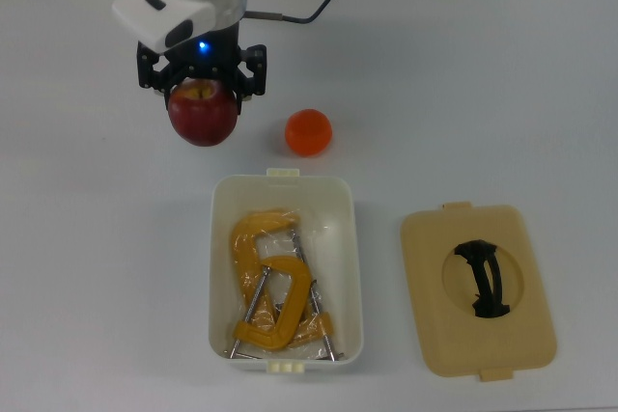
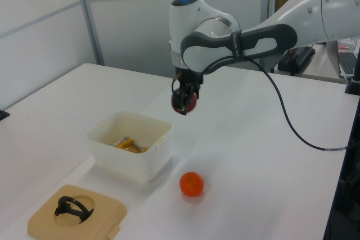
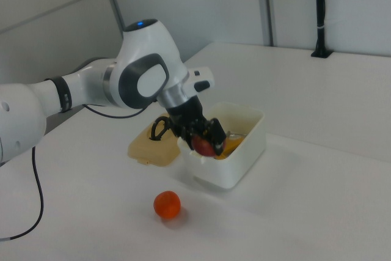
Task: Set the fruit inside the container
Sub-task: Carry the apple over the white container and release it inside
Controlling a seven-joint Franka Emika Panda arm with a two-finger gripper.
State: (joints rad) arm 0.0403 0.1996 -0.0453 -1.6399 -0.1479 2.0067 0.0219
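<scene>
One apple (image 1: 203, 112) in claw (image 1: 202, 84) aloft, seemingly short of container (image 1: 349, 238) rim

Apple aloft, orange on the surface, tub uncovered
Dark red apple (image 1: 203, 111) clamped in the tool (image 1: 201, 96), clear of the surface; bright orange (image 1: 309, 132) rests just beyond one short end of the white rectangular container (image 1: 350, 267), which stands upright

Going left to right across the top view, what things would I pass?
Apple held in the gripper → white container with yellow clamps → orange → tan lid.
</scene>
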